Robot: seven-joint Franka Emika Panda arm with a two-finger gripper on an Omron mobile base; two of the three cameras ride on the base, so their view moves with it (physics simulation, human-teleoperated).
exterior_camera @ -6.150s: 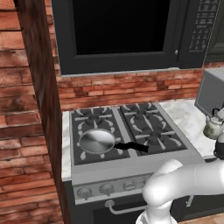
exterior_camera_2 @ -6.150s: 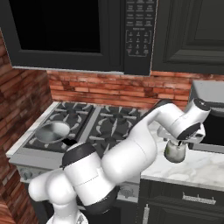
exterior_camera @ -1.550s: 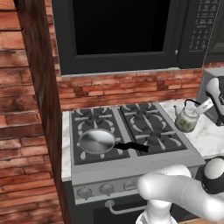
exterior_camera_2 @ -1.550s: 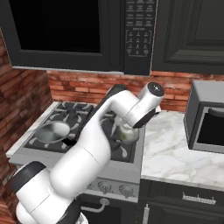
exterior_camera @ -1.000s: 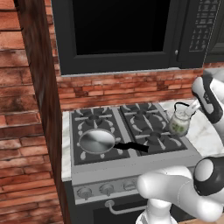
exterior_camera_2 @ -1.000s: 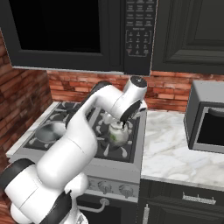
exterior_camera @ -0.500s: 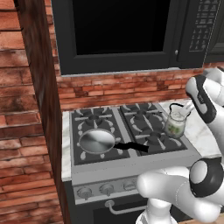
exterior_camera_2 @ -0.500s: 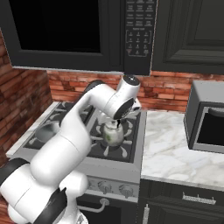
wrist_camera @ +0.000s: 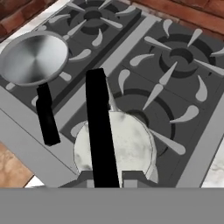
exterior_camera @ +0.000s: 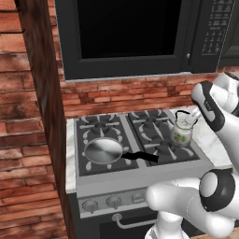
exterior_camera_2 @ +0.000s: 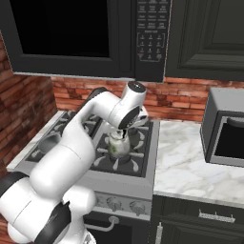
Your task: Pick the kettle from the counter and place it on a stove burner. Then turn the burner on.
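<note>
The small pale green-speckled kettle (exterior_camera: 181, 135) (exterior_camera_2: 117, 146) hangs from my gripper (exterior_camera: 190, 119) (exterior_camera_2: 121, 134), which is shut on its thin black wire handle (wrist_camera: 99, 127). It hovers low over the front right stove burner (exterior_camera_2: 118, 162) (wrist_camera: 141, 101); I cannot tell whether its base touches the grate. In the hand view the whitish top (wrist_camera: 129, 146) lies right below my gripper (wrist_camera: 110, 178). The white marble counter (exterior_camera_2: 186, 164) (exterior_camera: 205, 140) stretches to the right of the stove.
A steel frying pan (exterior_camera: 102, 151) (wrist_camera: 33, 57) with a black handle sits on the front left burner. Round knobs (exterior_camera: 114, 201) (exterior_camera_2: 114, 203) line the stove front. A grey microwave (exterior_camera_2: 224, 128) stands on the counter at right. Brick wall (exterior_camera: 28, 116) bounds the left.
The arm has carried the kettle leftward from above the stove's right edge to over the front right burner, and a little lower. The gripper stays shut on the handle.
</note>
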